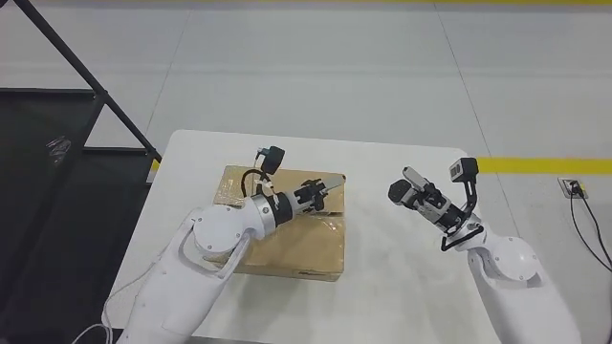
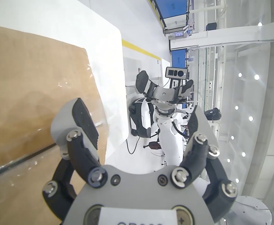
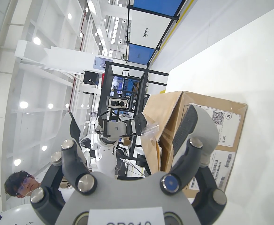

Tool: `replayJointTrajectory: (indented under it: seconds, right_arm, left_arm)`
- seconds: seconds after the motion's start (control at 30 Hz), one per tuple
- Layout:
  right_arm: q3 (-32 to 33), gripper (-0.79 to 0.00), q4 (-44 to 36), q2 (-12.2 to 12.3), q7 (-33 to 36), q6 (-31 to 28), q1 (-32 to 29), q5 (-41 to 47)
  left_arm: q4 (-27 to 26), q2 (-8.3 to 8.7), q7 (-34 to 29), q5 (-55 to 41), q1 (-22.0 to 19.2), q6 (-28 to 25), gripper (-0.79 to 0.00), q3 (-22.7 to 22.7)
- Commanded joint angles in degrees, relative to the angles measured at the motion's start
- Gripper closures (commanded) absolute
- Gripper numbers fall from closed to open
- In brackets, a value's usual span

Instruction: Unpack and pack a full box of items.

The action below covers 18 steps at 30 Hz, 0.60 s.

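Cardboard box (image 1: 287, 239) sits left of the worktop's (image 1: 402, 287) centre, well in from its left edge, top flaps down but not flat, with clear tape (image 3: 151, 127) torn loose along the seam. Being full, it is probably too heavy to lift with one pinch. The walls look stiff, the flaps thin and bendable, and the tape slick, so the best hold is likely a flap's free edge beside the seam. The left end effector (image 1: 323, 191) hangs over the box top near its right edge, fingers spread wide and holding nothing, one pad just beside the loose tape. Further right, the right end effector (image 1: 402, 183) hovers above bare worktop, apart from the box, fully spread and empty, facing the labelled side (image 3: 223, 118).
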Motion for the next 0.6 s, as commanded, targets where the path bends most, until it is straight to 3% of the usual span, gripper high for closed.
replayJointTrajectory:
  seconds: [0.0, 0.3, 0.57]
  right_arm:
    - [0.04, -0.785, 0.27, 0.01, 0.1, -0.24, -0.02, 0.24]
    - [0.61, -0.785, 0.79, 0.14, 0.27, -0.91, -0.37, 1.05]
    - [0.6, -0.785, -0.01, 0.18, 0.02, -0.77, -0.42, 1.23]
  left_arm:
    - [0.06, -0.2, 0.25, 0.03, -0.27, -0.03, -0.785, 0.78]
    - [-0.47, -1.19, 0.68, -0.02, -1.35, -0.31, -0.785, 4.34]
    - [-1.96, -1.35, 1.15, -0.08, -1.02, -1.04, -0.785, 3.89]
